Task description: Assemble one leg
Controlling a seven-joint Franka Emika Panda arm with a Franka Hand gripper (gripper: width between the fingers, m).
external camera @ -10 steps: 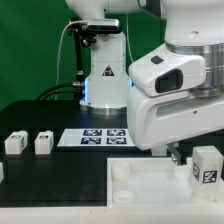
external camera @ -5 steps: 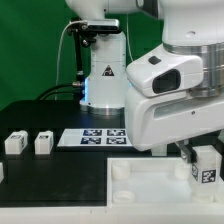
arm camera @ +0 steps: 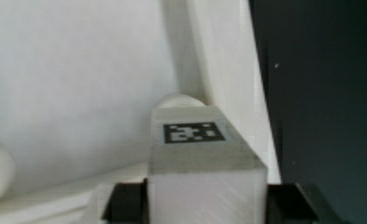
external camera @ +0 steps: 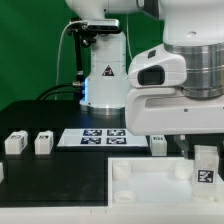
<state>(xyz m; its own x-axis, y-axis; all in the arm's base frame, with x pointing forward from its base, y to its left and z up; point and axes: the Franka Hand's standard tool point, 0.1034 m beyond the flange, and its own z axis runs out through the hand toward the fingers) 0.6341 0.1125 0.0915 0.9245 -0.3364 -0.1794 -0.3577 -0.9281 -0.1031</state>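
My gripper (external camera: pixel 204 150) is shut on a leg (external camera: pixel 205 166), a small white block with a black-and-white marker, at the exterior view's right. It holds the leg upright over the right corner of the large white tray-like piece (external camera: pixel 150 185). In the wrist view the leg (arm camera: pixel 205 165) sits between the two dark fingers (arm camera: pixel 130 202), above a round corner stud (arm camera: pixel 183 102) of the tray (arm camera: pixel 73 90). Two more legs (external camera: pixel 14 143) (external camera: pixel 43 143) lie on the black table at the exterior view's left, and another (external camera: pixel 158 144) shows behind the tray.
The marker board (external camera: pixel 92 137) lies flat on the table behind the tray. The robot base (external camera: pixel 100 75) stands at the back, with a green backdrop. A round stud (external camera: pixel 120 171) rises at the tray's left corner.
The gripper has shut on the leg. A leg behind the tray has come into sight under the arm.
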